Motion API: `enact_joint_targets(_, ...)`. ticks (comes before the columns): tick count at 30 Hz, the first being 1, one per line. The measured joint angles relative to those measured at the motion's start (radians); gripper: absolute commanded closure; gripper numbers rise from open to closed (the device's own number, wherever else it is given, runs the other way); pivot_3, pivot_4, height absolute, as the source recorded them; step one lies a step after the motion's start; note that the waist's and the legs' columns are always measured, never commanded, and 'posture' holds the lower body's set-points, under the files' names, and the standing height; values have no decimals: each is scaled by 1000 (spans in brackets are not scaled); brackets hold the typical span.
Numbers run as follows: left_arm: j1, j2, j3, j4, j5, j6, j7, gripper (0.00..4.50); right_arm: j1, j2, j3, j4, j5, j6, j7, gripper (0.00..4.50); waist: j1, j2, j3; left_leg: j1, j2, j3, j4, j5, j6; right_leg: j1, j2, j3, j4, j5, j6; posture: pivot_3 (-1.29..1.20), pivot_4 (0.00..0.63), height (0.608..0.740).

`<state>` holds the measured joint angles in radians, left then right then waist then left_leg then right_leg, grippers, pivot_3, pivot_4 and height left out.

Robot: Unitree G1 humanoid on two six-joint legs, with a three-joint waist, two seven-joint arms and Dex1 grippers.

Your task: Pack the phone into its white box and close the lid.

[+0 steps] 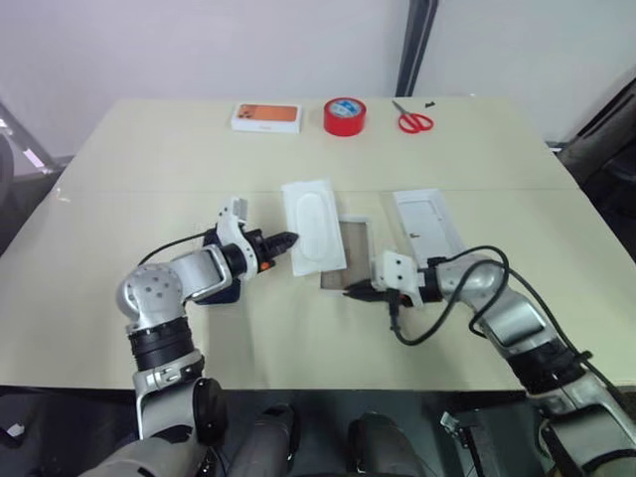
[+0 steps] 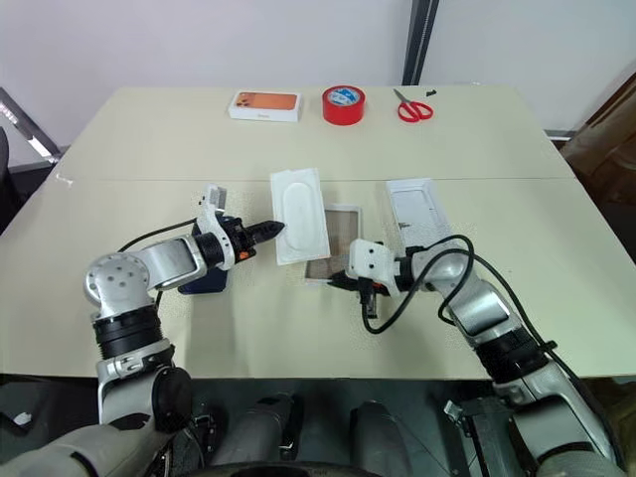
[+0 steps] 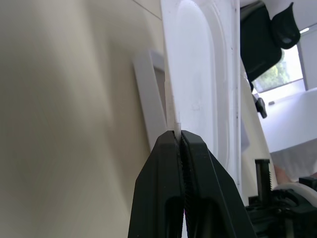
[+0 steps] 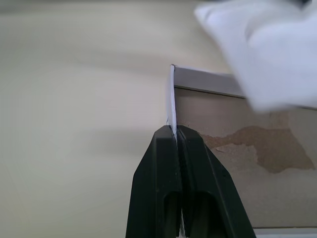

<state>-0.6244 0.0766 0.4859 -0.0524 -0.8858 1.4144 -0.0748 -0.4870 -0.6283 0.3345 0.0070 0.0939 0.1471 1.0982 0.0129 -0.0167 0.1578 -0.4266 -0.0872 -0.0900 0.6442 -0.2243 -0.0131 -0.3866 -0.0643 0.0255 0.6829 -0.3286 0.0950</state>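
Both pincers shut (right on white box wall)

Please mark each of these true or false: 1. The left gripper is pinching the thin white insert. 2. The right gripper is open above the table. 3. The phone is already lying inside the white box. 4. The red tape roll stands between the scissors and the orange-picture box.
1. True: the left gripper is shut on the thin white insert.
2. False: the right gripper is shut on a wall of the white box.
3. False: the box shows its bare tan floor; the phone lies on the table under the left arm.
4. True: the red tape roll stands between the scissors and the orange-picture box.
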Motion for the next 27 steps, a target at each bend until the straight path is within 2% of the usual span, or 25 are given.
enact_joint_targets(1,-4,-8,-1,-1,0,0,5,4500,-6,4,2,22,-13,-13,-2,4421,0,0,0,0,0,0,0,0,0,0,0,0,0,0,0,0,150,734)
enact_joint_targets(4,-5,-26,-11,-2,1,-1,14,4500,-8,14,4,64,-20,-20,9,3601,-2,0,0,0,0,0,0,0,0,-1,0,0,0,0,0,0,150,734)
enact_joint_targets(8,0,-26,-62,-3,5,-3,14,4500,-7,12,2,73,-34,-50,8,1561,-3,0,0,0,0,0,0,0,0,-1,0,0,0,0,0,0,150,734)
enact_joint_targets(18,10,19,-168,20,56,-37,-24,4500,121,-144,-158,-20,10,-4,6,1561,0,0,0,0,0,0,0,0,0,0,0,0,0,0,0,0,150,734)
enact_joint_targets(27,-13,9,-248,112,108,-118,-79,4500,170,-153,-211,-10,6,-16,-73,1561,-1,0,0,0,0,1,-1,0,0,-1,0,1,0,0,0,0,150,734)
